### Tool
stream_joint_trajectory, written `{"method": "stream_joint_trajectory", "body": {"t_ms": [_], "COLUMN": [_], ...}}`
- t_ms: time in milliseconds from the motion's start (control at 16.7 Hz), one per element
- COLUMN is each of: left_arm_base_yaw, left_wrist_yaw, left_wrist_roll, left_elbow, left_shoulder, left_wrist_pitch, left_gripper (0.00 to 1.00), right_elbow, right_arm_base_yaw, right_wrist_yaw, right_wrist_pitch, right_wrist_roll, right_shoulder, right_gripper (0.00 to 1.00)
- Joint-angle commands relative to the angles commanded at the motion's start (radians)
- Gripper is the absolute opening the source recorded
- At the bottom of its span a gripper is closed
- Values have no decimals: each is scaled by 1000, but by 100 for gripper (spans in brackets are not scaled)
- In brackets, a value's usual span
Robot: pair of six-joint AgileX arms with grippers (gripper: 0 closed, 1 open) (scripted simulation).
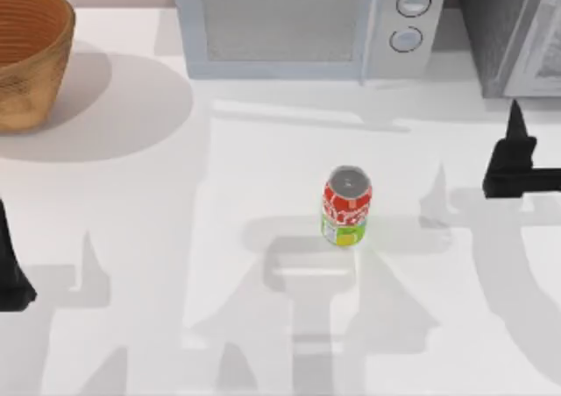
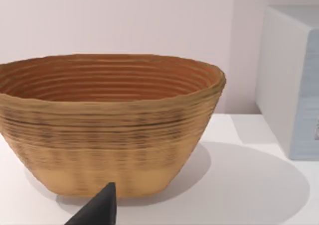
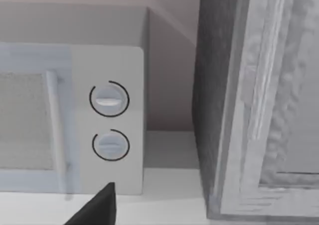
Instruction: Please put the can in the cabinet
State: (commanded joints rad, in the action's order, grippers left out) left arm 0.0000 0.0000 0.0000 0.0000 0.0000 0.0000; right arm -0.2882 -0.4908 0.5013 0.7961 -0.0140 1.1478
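The can [image 1: 347,207] is stood upright mid-desk [image 1: 175,238], untouched; the cabinet [image 1: 504,32] is seen far right. Both arms are parked at the edges; their jaws' state cannot be told.

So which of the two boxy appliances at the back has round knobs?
The white microwave, with two knobs beside its door; the dark grey speckled cabinet has none.

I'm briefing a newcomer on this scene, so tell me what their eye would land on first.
The red and green can stands upright, alone near the middle of the white table. At the back stand a big woven basket on the left, a white microwave in the centre, and the dark grey cabinet on the right. The left gripper and right gripper sit at the table's sides, both away from the can.
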Motion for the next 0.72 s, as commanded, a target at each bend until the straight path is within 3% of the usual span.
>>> {"method": "stream_joint_trajectory", "body": {"t_ms": [420, 720], "left_arm_base_yaw": [0, 0], "left_wrist_yaw": [0, 0], "left_wrist_roll": [0, 0], "left_elbow": [0, 0], "left_shoulder": [0, 0], "left_wrist_pitch": [0, 0], "left_gripper": [100, 100], "right_elbow": [-203, -330], "right_arm_base_yaw": [-311, -476], "right_wrist_yaw": [325, 499], "right_wrist_pitch": [530, 833], "right_wrist_roll": [-1, 3], "right_shoulder": [756, 1147], "right_gripper": [100, 100]}}
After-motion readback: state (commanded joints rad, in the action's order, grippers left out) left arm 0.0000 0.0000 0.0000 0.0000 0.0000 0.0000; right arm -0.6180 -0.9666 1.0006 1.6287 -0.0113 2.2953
